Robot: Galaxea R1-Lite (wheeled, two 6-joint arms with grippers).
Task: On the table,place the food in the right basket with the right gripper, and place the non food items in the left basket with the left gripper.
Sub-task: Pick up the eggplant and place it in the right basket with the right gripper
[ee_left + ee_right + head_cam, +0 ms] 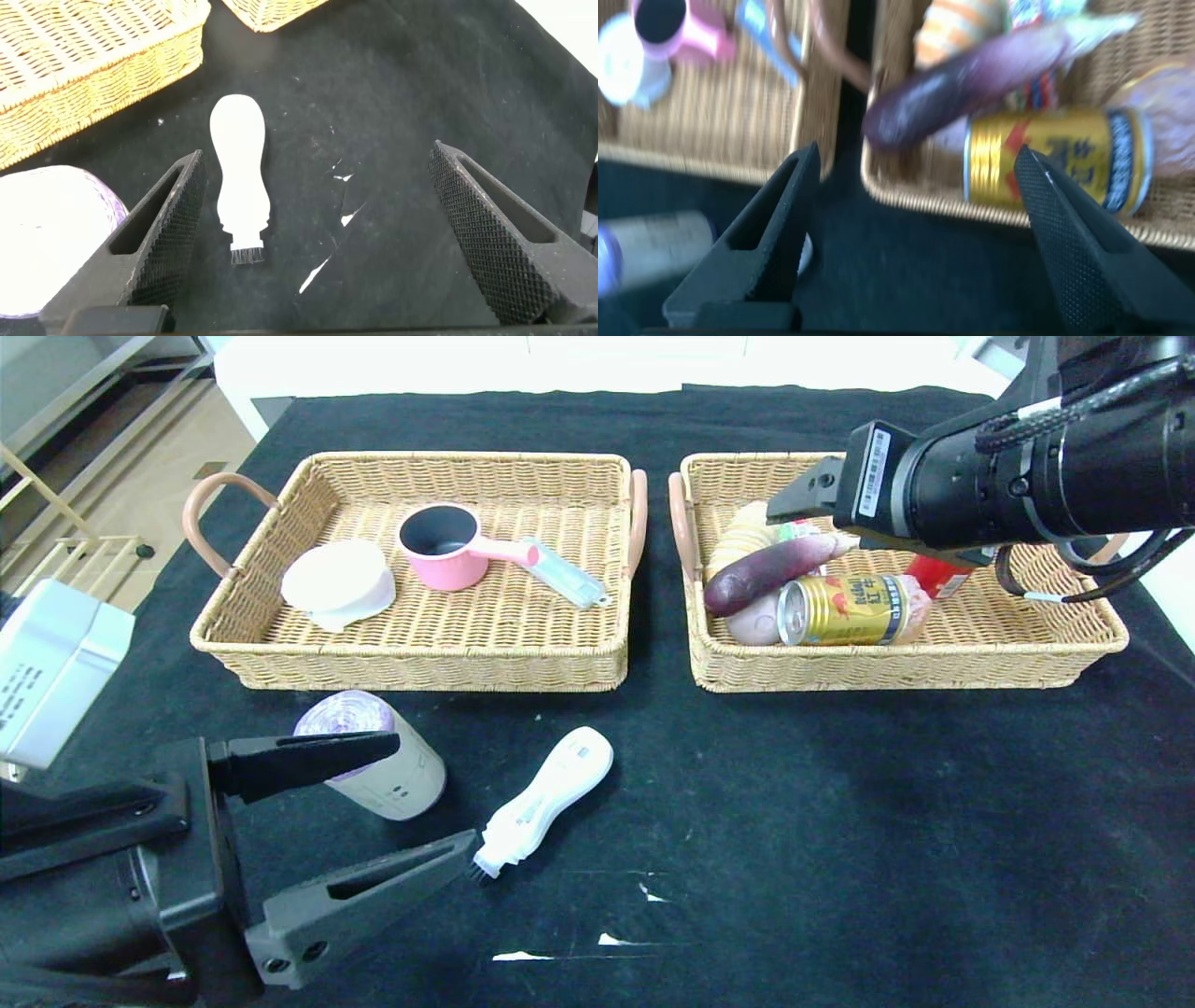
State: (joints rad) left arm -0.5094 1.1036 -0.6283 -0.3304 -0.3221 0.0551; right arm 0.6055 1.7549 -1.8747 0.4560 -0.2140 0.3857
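Note:
The beige roll with a purple top [378,767] and the white brush with black bristles [546,798] lie on the black table [840,821] in front of the left basket [420,667]. My left gripper [434,795] hangs open low over them, nothing between its fingers; its wrist view shows the brush [238,177] beside one finger. In the right basket [896,667] lie the purple eggplant [766,574], gold can [854,609], pale potato [754,621] and red can [938,576]. My right gripper [784,509] hovers open and empty above that basket's near-left part [915,154].
In the left basket sit a pink saucepan [443,546], a white round item [336,581] and a pale blue tool [565,574]. White flecks [560,952] mark the cloth near the front edge. Bare cloth stretches in front of the right basket.

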